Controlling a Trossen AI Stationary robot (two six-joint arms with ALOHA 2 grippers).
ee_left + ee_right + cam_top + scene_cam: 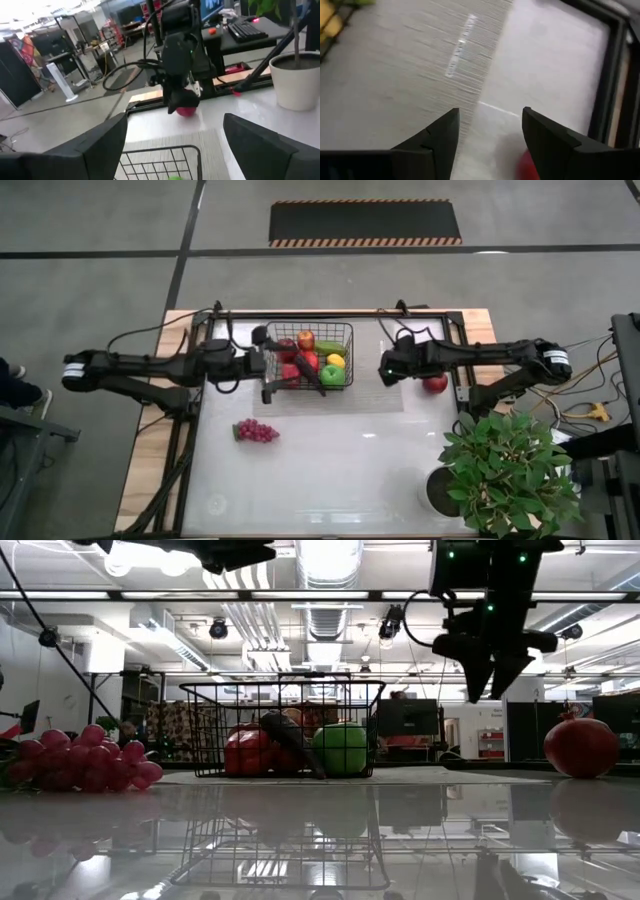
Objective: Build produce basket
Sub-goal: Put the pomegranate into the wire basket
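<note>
The black wire basket [346, 330] stands at the table's far middle. In it lie red apples [306, 340], a green apple [332, 374], a yellow lemon [336, 361] and a dark eggplant [293, 740]. Red grapes [256, 430] lie on the table near the basket's left. A red fruit [434, 384] rests on the table to the basket's right. My left gripper [265, 365] hovers open and level at the basket's left end, above its rim [160, 150]. My right gripper [385, 368] hangs open between basket and red fruit [527, 165], slanting down, clear of the table [493, 685].
A potted leafy plant [505, 470] stands at the near right corner. A pale mat [380, 395] lies under the basket. Black frame rails [462, 350] run along the table's far and side edges. The near middle of the white table [330, 480] is bare.
</note>
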